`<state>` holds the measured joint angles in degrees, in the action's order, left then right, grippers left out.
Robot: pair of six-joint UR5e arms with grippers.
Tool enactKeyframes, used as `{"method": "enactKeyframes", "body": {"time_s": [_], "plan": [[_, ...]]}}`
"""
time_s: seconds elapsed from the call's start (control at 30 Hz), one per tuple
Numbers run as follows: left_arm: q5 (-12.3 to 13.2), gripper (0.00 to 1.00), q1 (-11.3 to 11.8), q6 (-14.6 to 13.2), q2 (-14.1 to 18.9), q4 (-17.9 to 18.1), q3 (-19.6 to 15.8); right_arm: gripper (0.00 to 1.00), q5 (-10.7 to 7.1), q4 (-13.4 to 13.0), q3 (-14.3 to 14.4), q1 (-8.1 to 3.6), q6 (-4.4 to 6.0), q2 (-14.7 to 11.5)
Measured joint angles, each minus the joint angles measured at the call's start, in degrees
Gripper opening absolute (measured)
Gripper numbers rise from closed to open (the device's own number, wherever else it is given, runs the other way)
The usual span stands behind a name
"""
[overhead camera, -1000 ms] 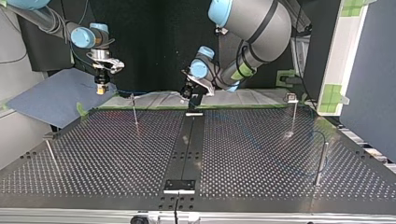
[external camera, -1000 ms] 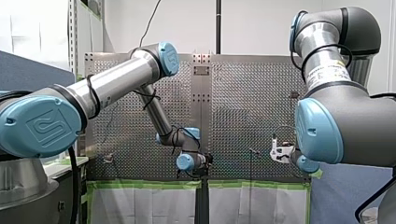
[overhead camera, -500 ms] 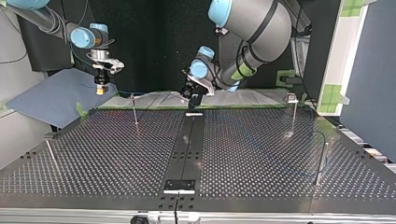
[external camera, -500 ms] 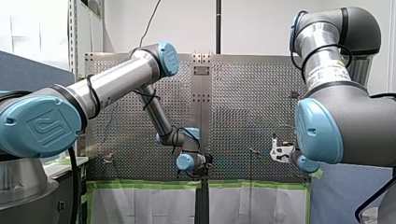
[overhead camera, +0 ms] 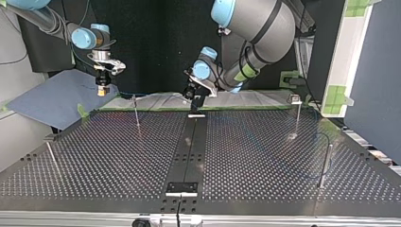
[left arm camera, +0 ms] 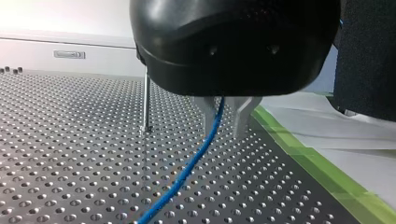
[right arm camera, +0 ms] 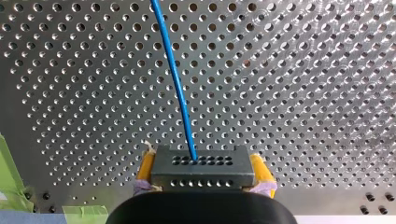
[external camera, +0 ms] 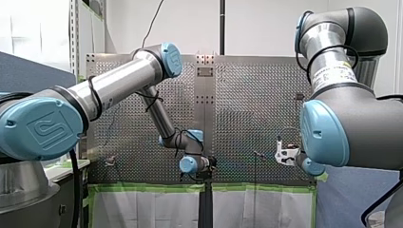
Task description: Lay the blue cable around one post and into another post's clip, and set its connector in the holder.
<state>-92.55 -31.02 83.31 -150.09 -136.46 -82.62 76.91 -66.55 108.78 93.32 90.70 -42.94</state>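
Blue cable (left arm camera: 187, 170) runs gripped in my left hand (left arm camera: 224, 134), its grey connector (right arm camera: 210, 176) clamped by my right hand (right arm camera: 203, 165).

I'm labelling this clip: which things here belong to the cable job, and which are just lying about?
Job: blue cable, connector, posts, my left gripper, my right gripper.
Lying about: blue sheet, green tape.
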Motion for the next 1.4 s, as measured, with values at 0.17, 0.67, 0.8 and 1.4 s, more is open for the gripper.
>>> {"method": "enactKeyframes", "body": {"time_s": [0.17,0.67,0.8,1.4], "plan": [[0.3,0.04,0.0,0.0,0.0,0.0,0.0,0.00,0.00,0.1,0.0,0.00,-0.05,0.0],[0.7,0.01,0.0,0.0,0.0,-0.1,0.0,0.00,0.00,0.2,0.0,0.00,-0.06,0.0],[0.8,0.01,-0.3,0.0,0.0,-0.2,0.0,0.00,0.00,0.2,0.0,0.00,-0.07,0.0],[1.0,0.01,-3.0,2.7,-0.1,-0.1,0.8,0.00,0.00,0.6,0.0,-0.07,-0.16,0.0]]}}
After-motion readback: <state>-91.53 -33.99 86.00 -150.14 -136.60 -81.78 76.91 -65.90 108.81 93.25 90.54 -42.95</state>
